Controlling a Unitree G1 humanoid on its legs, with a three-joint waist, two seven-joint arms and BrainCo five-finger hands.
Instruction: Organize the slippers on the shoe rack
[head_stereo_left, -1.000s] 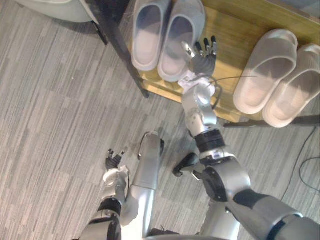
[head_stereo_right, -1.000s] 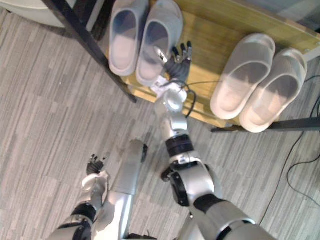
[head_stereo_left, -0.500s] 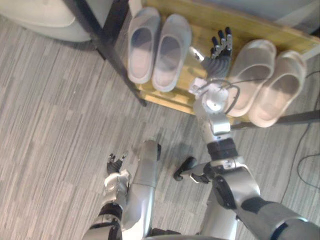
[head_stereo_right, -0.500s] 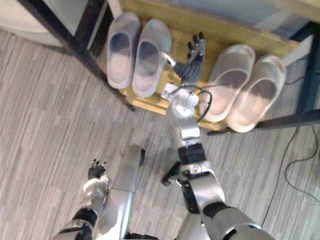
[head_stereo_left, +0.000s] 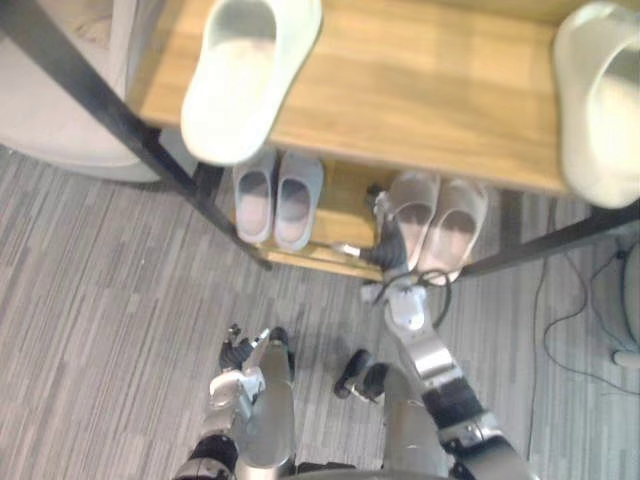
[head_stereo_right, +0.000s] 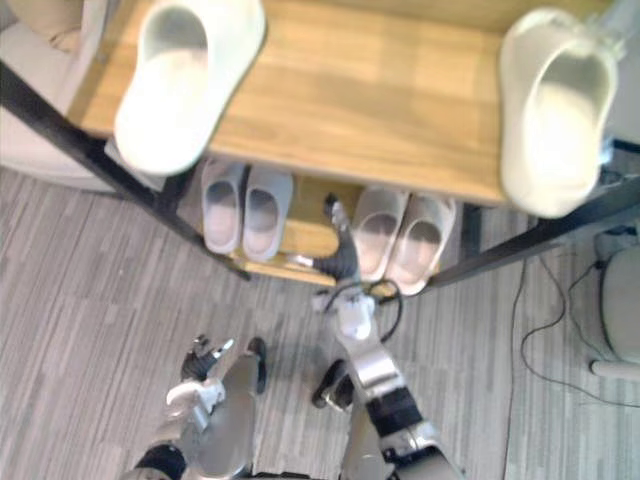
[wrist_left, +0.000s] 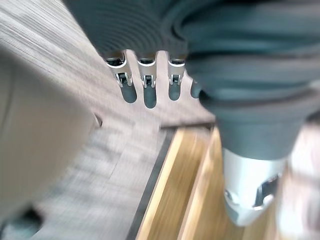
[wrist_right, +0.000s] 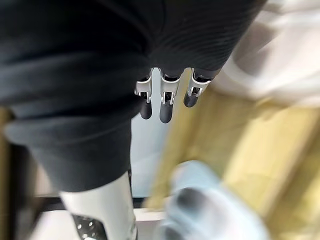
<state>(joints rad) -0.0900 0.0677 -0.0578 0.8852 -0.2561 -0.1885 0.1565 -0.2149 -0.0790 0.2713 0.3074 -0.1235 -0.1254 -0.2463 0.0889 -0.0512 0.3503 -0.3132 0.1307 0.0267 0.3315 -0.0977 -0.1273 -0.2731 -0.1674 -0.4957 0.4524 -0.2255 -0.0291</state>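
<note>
The wooden shoe rack has a top shelf (head_stereo_left: 420, 90) and a lower shelf (head_stereo_left: 345, 215). One pale slipper (head_stereo_left: 245, 75) lies at the top shelf's left end and another (head_stereo_left: 600, 100) at its right end, far apart. On the lower shelf a grey pair (head_stereo_left: 275, 195) stands left and a beige pair (head_stereo_left: 440, 215) right. My right hand (head_stereo_left: 385, 238) reaches onto the lower shelf between the pairs, close beside the left beige slipper, fingers straight (wrist_right: 165, 102) and holding nothing. My left hand (head_stereo_left: 235, 352) hangs low over the floor, fingers relaxed (wrist_left: 145, 85).
Black frame legs (head_stereo_left: 110, 120) slant down at the rack's left and right (head_stereo_left: 560, 240). A pale rounded cushion-like object (head_stereo_left: 60, 150) sits behind the left leg. Cables (head_stereo_left: 560, 310) and a white device (head_stereo_left: 630, 310) lie on the grey carpet at the right.
The camera has tilted up, bringing the top shelf and its two slippers into view. My right hand has moved from the grey pair across to the beige pair. The left hand stays low.
</note>
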